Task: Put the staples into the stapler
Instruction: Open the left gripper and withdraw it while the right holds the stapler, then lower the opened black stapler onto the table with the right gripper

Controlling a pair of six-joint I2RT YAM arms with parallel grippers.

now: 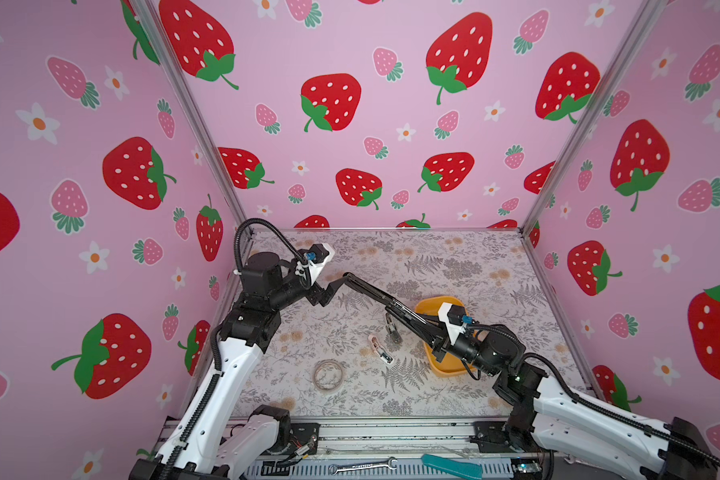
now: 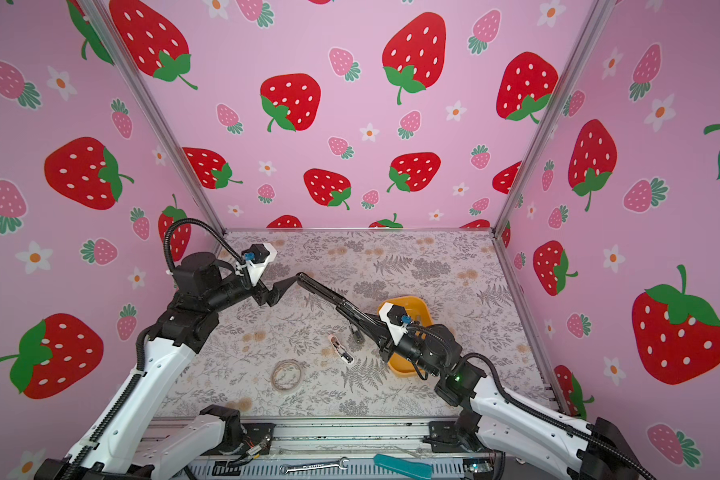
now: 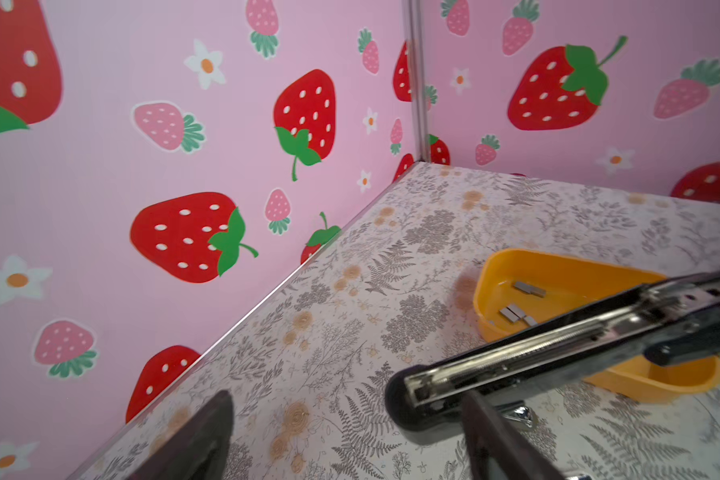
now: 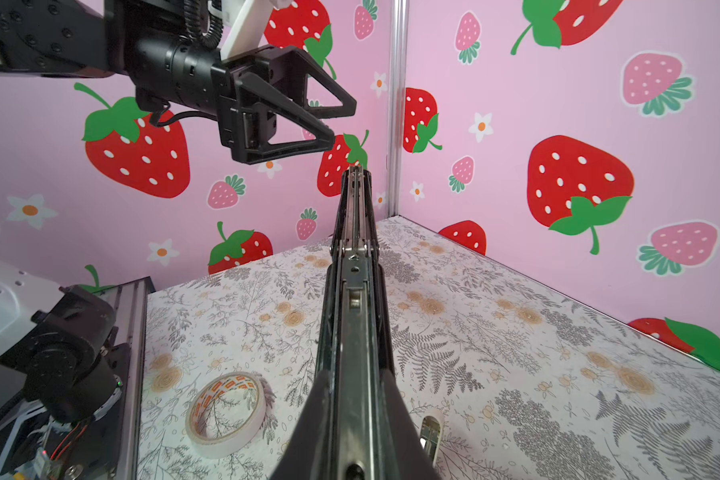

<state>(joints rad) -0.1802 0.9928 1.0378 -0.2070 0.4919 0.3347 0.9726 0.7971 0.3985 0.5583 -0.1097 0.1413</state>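
My right gripper point(image 4: 354, 374) is shut on a long black and silver stapler point(image 1: 371, 293), holding it above the table with its open metal channel pointing at the left arm. One part of the stapler hangs below it. My left gripper point(image 3: 348, 399) is open. The stapler's tip point(image 3: 425, 386) lies just beside one of its fingers point(image 3: 499, 440), not between the jaws. Both top views show the left gripper point(image 1: 329, 291) next to that tip. The staples point(image 3: 528, 289), short grey strips, lie in an orange tray point(image 3: 558, 266) under the right arm.
A small pink stapler point(image 1: 381, 350) lies on the floral table near the tray point(image 1: 445, 368). A roll of tape point(image 1: 328, 374) sits nearer the front. Pink strawberry walls close three sides. A wrench point(image 1: 362, 467) and a teal tool point(image 1: 452, 465) rest on the front rail.
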